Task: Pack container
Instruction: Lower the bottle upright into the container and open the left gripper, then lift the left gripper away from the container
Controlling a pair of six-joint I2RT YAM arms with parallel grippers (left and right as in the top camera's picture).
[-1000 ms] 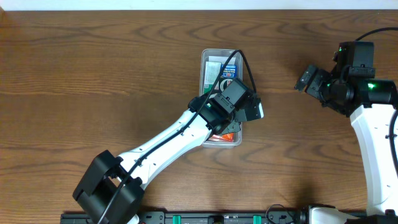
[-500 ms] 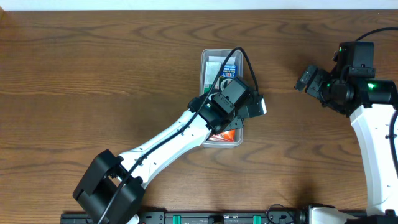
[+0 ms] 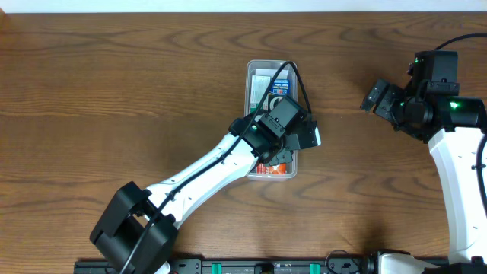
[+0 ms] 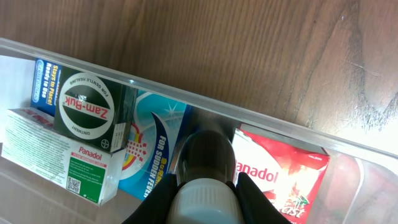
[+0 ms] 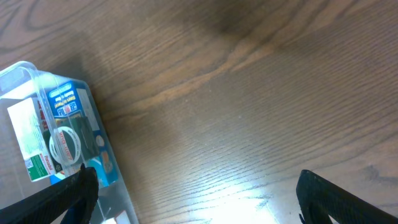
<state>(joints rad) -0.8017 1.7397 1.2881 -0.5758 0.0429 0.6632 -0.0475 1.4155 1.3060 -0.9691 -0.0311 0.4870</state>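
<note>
The clear plastic container (image 3: 250, 70) lies at the table's middle, its long side running away from me. My left gripper (image 3: 295, 140) hangs over its right half, shut on a dark bottle (image 4: 206, 157) with a white cap (image 4: 202, 200). In the left wrist view the left gripper (image 4: 202, 190) holds the bottle end-on between a blue box (image 4: 152, 149) and a red Panadol packet (image 4: 281, 180) inside the container (image 4: 186, 94). My right gripper (image 3: 374, 97) is open and empty over bare wood at the right. It also shows in the right wrist view (image 5: 199, 198).
A green Zam-Buk box (image 4: 87, 112) and a white-and-green Panadol box (image 4: 57, 155) also lie in the container. The right wrist view shows the container's far end (image 5: 25, 67) at its left edge. Wood tabletop (image 3: 114, 91) surrounds the container.
The left gripper with the bottle has stayed close to where it was. The right arm has not moved.
</note>
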